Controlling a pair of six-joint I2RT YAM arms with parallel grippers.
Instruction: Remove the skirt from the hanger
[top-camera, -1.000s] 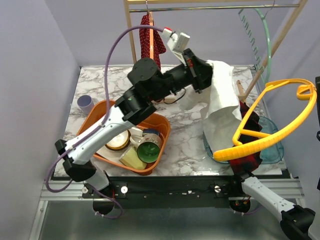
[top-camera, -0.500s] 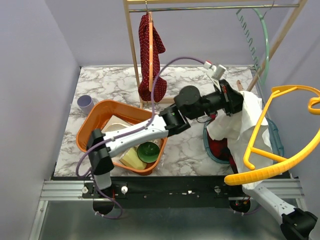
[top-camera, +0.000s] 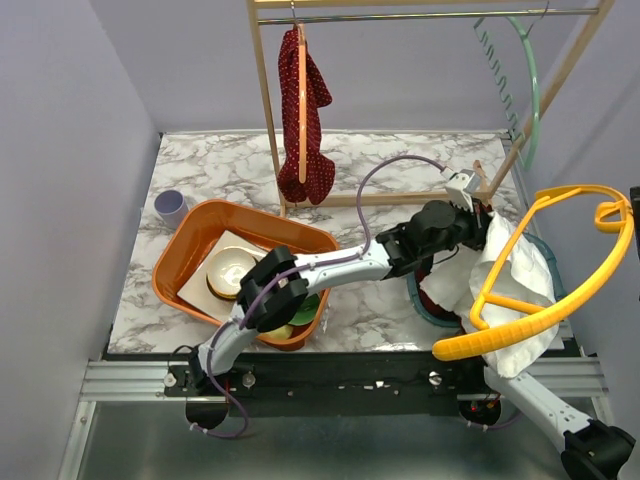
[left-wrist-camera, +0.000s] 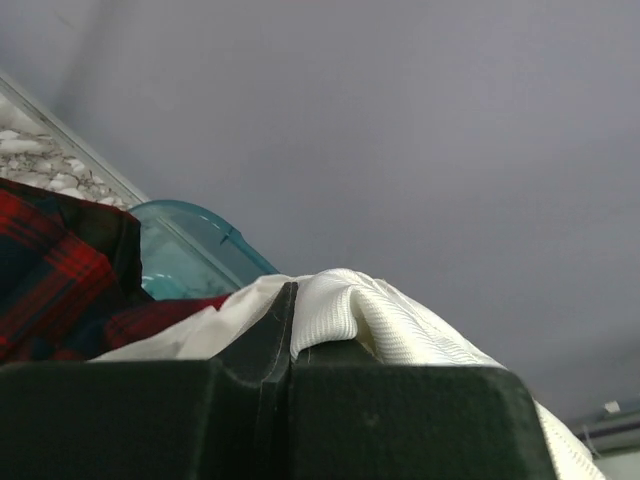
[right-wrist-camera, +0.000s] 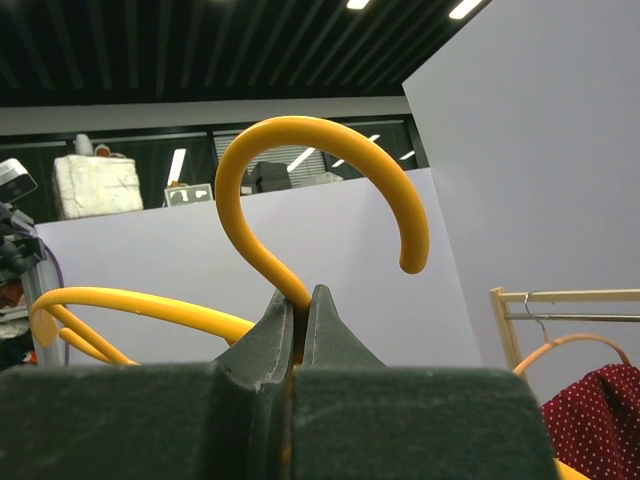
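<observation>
Orange tub (top-camera: 185, 232) of bowls (top-camera: 230, 270) on marble table (top-camera: 220, 170); left fingers (left-wrist-camera: 400, 420) pinch white skirt (left-wrist-camera: 400, 325), right fingers (right-wrist-camera: 380, 420) clamp yellow hanger (right-wrist-camera: 300, 126).

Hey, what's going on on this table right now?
Two robot arms are taking a white skirt off a yellow plastic hanger. The right gripper is shut on the hanger's hook, holding it up on the right side. The left gripper, reached across, is shut on a fold of the skirt, which drapes over a teal plastic bin holding a red plaid garment. Whether the skirt is fully free is hard to tell.
</observation>
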